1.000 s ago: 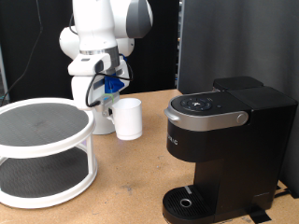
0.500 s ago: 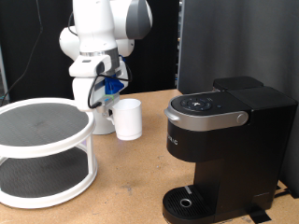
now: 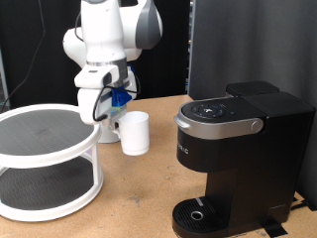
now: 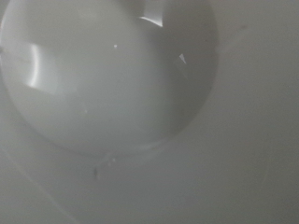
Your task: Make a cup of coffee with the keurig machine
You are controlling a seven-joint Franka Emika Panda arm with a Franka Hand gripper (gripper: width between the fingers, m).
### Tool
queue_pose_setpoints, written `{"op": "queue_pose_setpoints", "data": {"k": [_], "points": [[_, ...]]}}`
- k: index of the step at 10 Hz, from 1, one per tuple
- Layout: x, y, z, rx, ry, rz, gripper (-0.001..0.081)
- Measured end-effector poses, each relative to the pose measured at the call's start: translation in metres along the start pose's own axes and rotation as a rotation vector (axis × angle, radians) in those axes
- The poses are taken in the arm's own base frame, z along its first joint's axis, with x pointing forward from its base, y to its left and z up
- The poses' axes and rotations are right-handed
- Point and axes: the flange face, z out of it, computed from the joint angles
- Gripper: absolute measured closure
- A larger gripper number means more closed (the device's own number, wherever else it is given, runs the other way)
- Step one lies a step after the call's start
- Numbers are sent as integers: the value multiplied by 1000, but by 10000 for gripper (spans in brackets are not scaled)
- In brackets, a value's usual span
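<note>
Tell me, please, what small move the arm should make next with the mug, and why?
Probably lower the cup slightly: the hand is at its handle side, the wrist view looks into its bare inside, and the keurig machine's drip tray holds nothing.

The cup [image 3: 134, 132] is sitting slightly farther toward the exterior view's bottom than a second ago, tilting a little less. The arm above it is shifting, its upper joint moving toward the bottom.

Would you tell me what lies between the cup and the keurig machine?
Nothing: in the exterior view only bare wooden table separates the cup from the keurig machine.
</note>
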Motion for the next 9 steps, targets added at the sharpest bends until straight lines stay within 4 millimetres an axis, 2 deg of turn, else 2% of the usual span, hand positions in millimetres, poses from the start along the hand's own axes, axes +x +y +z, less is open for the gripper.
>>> {"op": "queue_pose_setpoints", "data": {"k": [5,9], "points": [[2,3,24,-18,-22,8,734],[5,3,24,-10,-17,18,734]]}}
